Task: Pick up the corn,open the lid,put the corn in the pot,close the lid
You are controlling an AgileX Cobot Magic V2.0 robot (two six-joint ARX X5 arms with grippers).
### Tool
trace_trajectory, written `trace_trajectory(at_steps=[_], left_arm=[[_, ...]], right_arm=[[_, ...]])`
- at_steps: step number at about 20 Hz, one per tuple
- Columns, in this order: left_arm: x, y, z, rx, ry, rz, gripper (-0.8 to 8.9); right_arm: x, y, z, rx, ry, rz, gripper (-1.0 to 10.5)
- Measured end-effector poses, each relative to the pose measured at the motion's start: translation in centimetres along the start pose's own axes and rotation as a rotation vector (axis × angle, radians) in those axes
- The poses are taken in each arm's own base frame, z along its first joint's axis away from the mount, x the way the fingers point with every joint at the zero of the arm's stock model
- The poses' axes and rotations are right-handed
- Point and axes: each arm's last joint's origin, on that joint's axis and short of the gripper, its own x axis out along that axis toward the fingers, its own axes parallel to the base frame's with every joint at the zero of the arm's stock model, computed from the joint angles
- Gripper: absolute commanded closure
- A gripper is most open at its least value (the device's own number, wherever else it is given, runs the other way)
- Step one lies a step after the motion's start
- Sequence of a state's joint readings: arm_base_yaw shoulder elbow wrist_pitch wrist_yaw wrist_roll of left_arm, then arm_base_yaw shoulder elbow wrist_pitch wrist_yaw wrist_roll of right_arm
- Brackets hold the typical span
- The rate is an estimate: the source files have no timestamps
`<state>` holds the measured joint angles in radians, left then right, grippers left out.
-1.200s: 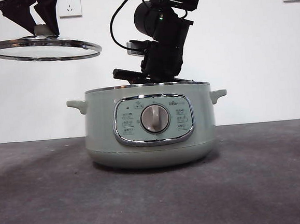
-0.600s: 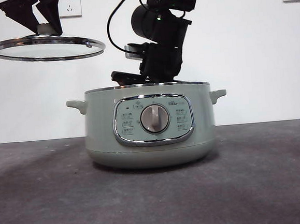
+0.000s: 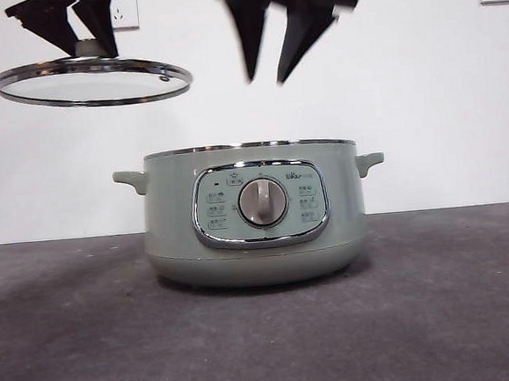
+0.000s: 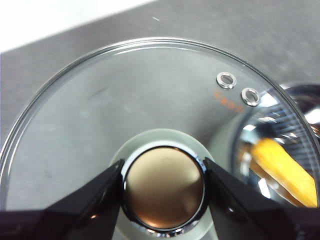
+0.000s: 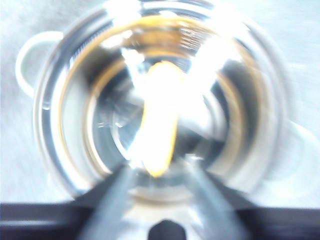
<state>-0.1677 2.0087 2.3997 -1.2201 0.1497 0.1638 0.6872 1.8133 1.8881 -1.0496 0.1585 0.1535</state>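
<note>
Now the corn (image 5: 159, 125) lies inside the pot (image 3: 254, 210), on its shiny inner floor; the right wrist view looks straight down on it, blurred, and the left wrist view catches it through the glass at the edge of the lid (image 4: 125, 105). From the front the pot stands open on the grey worktop (image 3: 441, 317), its dial facing the camera, and the corn is hidden behind the wall. The right claw (image 3: 273, 65) hangs above the pot's mouth, clear of the rim, its jaws spread and empty. The left claw (image 4: 164, 175) pinches the lid's knob (image 4: 164, 191) between its jaws and holds the lid level in the air, off to one side of the pot and higher than its rim. By my reading the corn step is done and only the closing remains. That calls for the right claw to be out of the way, then for the left to carry the lid sideways until it is centred over the pot, keep it level, lower it until the steel rim seats all round, and only then let go of the knob.
</note>
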Motion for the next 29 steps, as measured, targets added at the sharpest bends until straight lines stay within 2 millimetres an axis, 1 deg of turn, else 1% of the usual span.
trace_trajectory(at_steps=[3, 5, 8, 11, 13, 16, 18, 20, 23, 26, 29], left_arm=[[0.2, -1.9, 0.2, 0.035, 0.002, -0.035, 8.26], [0.4, -3.3, 0.2, 0.057, 0.021, -0.061, 8.26], [0.5, -5.5, -0.2, 0.091, 0.081, -0.104, 8.26], [0.5, -7.5, -0.4, 0.128, 0.110, -0.142, 8.26], [0.5, -8.9, -0.4, 0.155, 0.110, -0.164, 8.26], [0.5, -11.1, -0.5, 0.197, 0.111, -0.201, 8.26], [0.5, -12.5, -0.6, 0.220, 0.116, -0.223, 8.26], [0.8, -13.7, -1.0, 0.240, 0.135, -0.243, 8.26], [2.4, -15.0, -2.2, 0.261, 0.207, -0.263, 8.26], [4.3, -15.4, -2.9, 0.266, 0.225, -0.264, 8.26], [4.9, -15.5, -2.5, 0.260, 0.166, -0.262, 8.26]], right_arm=[[-4.8, -1.2, -1.5, -0.016, 0.009, -0.085, 9.6], [-7.4, -2.0, -2.7, -0.018, -0.009, -0.139, 9.6], [-10.3, -3.0, -5.5, -0.013, -0.037, -0.149, 9.6], [-12.4, -3.9, -9.1, -0.007, -0.053, -0.173, 9.6], [-13.0, -4.5, -11.6, 0.004, -0.051, -0.191, 9.6], [-12.8, -5.0, -15.2, 0.038, -0.028, -0.211, 9.6], [-12.9, -5.3, -16.8, 0.064, -0.029, -0.213, 9.6], [-13.3, -5.6, -18.0, 0.097, -0.051, -0.214, 9.6], [-14.0, -5.9, -19.2, 0.138, -0.074, -0.209, 9.6], [-15.0, -6.1, -19.8, 0.173, -0.113, -0.200, 9.6], [-15.4, -6.3, -20.3, 0.186, -0.111, -0.200, 9.6]])
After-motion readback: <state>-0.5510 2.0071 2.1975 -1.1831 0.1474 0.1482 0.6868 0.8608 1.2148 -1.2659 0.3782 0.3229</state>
